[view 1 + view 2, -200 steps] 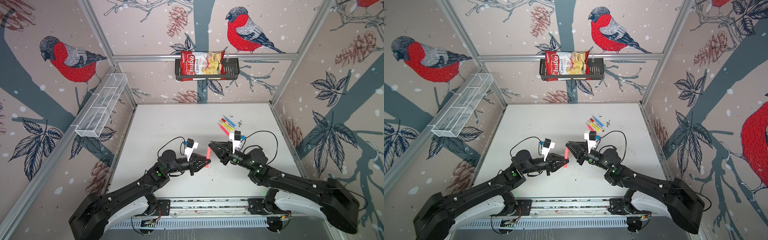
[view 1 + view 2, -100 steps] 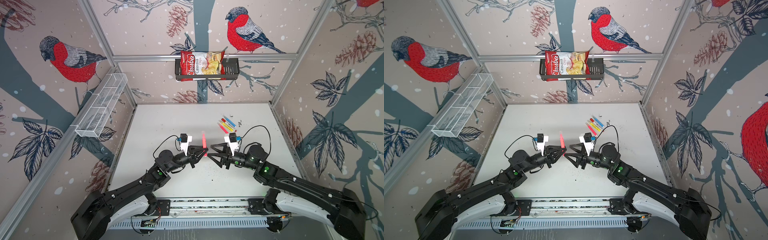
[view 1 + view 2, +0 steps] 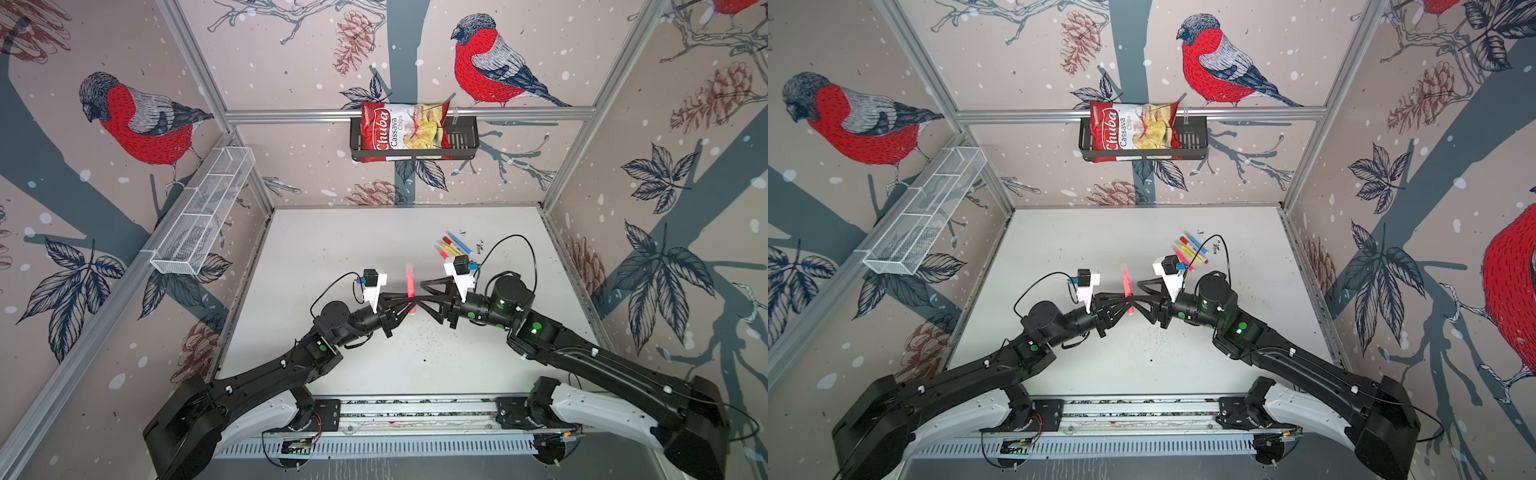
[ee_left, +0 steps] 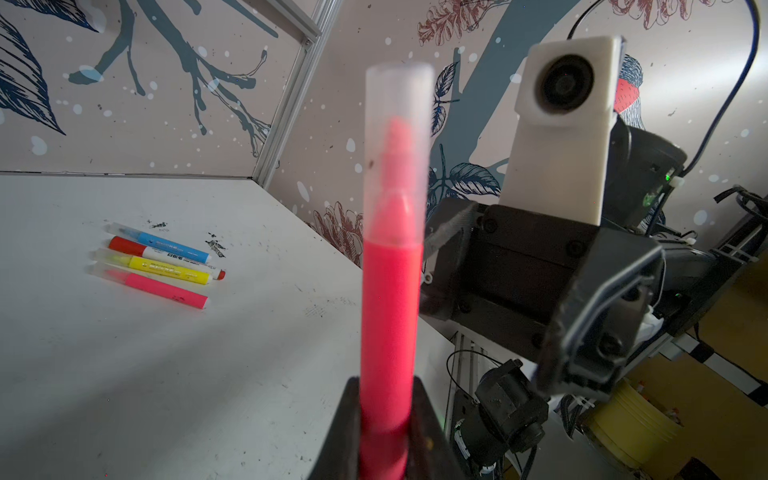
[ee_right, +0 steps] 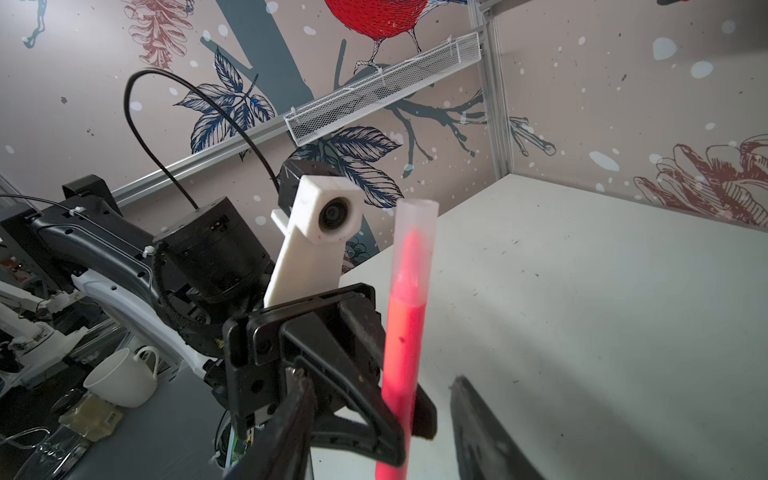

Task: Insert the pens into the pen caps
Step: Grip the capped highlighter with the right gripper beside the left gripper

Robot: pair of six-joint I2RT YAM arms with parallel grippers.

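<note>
Since a second ago the left arm has edged toward the far wall, and the right claw (image 3: pixel 419 296), pinched together then, now stands with its jaws parted. The left claw (image 3: pixel 409 299) is clenched on the lower barrel of a slim neon pink-red marker pen (image 4: pixel 390 311), holding it upright above the middle of the white bench (image 3: pixel 332 257). A short translucent whitish plastic cap (image 4: pixel 397 124) sits over the pen's tip, the pink nib showing through it. In the right wrist view the right claw's two black fingers (image 5: pixel 482 428) flank the pen's lower end, apart from it. Four more capped marker pens (image 3: pixel 453 247), blue, white-barrelled with red ends, yellow and pink, lie side by side on the bench, just beyond the right arm's wrist camera in both top views.
</note>
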